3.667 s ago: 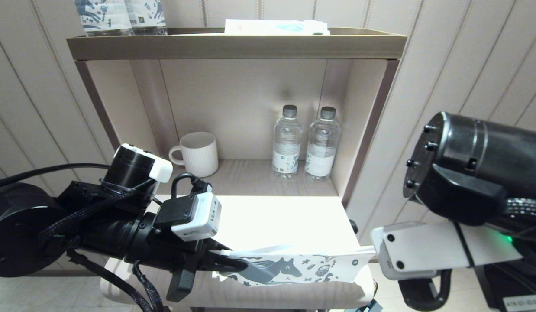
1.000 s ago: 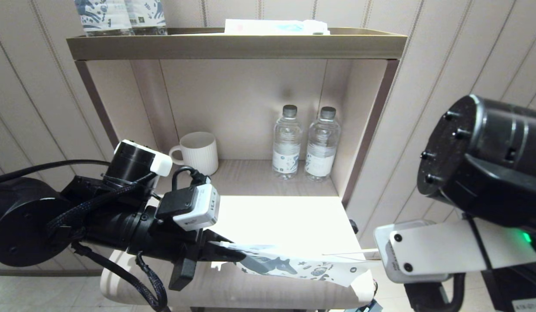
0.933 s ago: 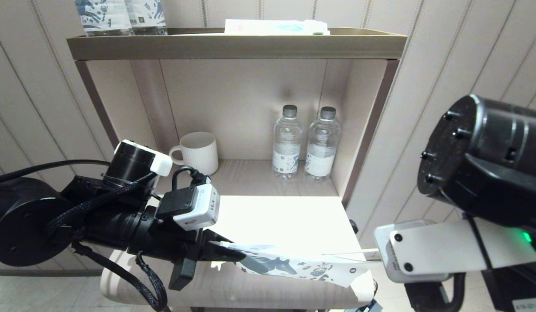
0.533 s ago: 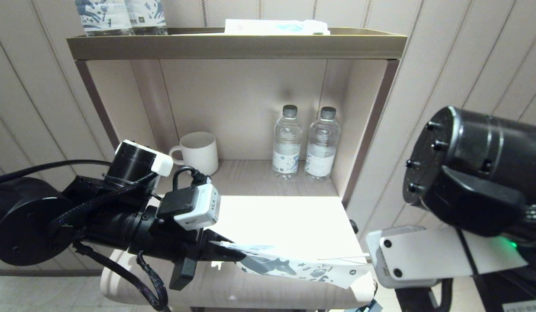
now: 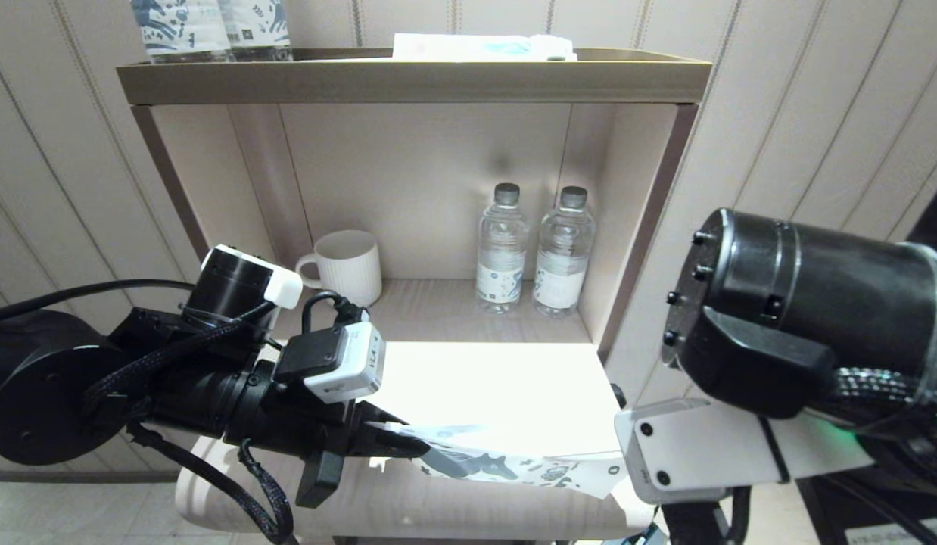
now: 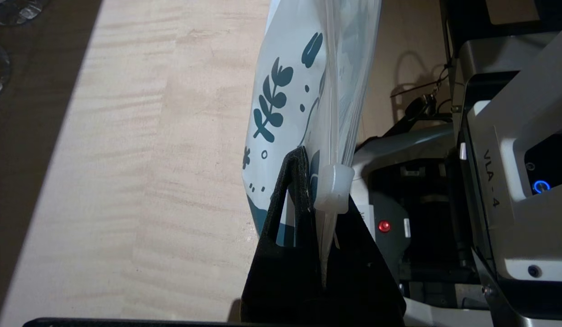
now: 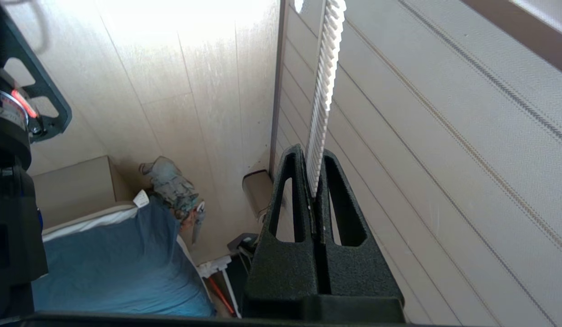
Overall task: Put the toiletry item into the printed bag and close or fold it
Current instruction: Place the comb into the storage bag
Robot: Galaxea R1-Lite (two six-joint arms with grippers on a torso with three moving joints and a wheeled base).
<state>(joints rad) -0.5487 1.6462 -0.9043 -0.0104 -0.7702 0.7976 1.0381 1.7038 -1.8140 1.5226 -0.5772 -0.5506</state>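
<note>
The insertion step was in hand. Nearest, at about seven o'clock in the head view, the left gripper (image 5: pixel 396 448) was clamped on one end of the printed bag (image 5: pixel 514 465), holding it out over the front of the stool-like table (image 5: pixel 408 515) toward four o'clock. The left wrist view showed the fingers (image 6: pixel 290 200) pinching the bag beside its white zip slider (image 6: pixel 333 188).

At about four o'clock, the right gripper (image 7: pixel 315 181) was closed on the comb (image 7: pixel 324 77), its teeth edge-on in the right wrist view. In the head view the comb's tip sat just at the bag's far end, around four o'clock, though whether it had entered the mouth could not be told.

The next move probably called for sliding the comb lengthwise toward nine o'clock, along the clear strip, while the left grip held steady.

Farther back, at twelve o'clock, the shelf (image 5: pixel 415 79) held a mug (image 5: pixel 347 266) and two water bottles (image 5: pixel 533 250).
</note>
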